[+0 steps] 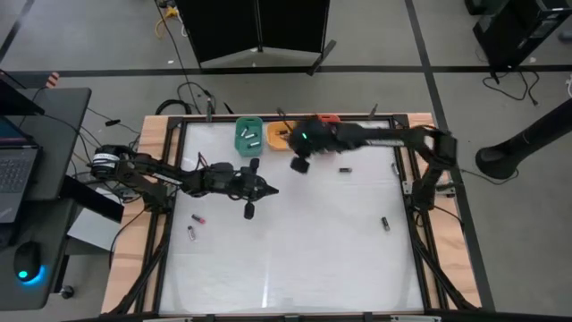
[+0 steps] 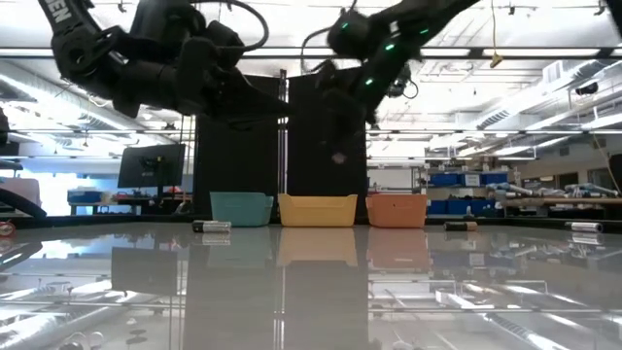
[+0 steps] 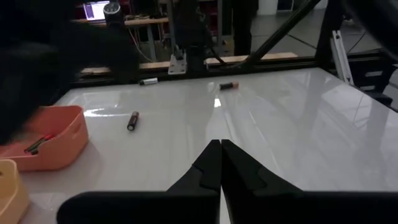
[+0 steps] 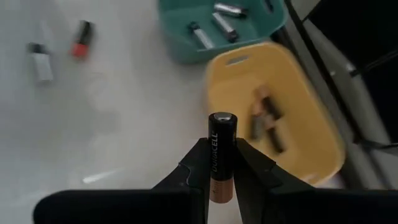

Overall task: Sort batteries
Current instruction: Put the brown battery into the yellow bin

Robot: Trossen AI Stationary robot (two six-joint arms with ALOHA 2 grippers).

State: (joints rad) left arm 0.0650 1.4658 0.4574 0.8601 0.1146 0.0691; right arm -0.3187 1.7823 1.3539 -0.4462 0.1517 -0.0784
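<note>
Look at your right gripper (image 4: 221, 163): its two dark fingers (image 4: 193, 168) squeeze a black and copper battery (image 4: 221, 149) between them. The battery stands up between the fingers, with its silver end poking out past the tips. From above, the right gripper (image 1: 301, 164) hangs over the table (image 1: 295, 241), just beside the yellow tray (image 4: 298, 106). That tray has a few batteries (image 4: 267, 121) lying in it. The green tray (image 4: 230, 37) next to it holds some silvery ones (image 4: 221, 22).

Your left gripper (image 3: 221, 163) is empty, and its fingers are pressed tight together. It sits over the table's middle left. Ahead of it a loose battery (image 3: 133, 121) lies on the white top, close to the orange tray (image 3: 53, 140). Two more (image 3: 229, 86) lie far off by the table's edge.

In the right wrist view, a red battery (image 4: 81, 38) and a silvery battery (image 4: 41, 62) lie on the table, well apart from the trays.
</note>
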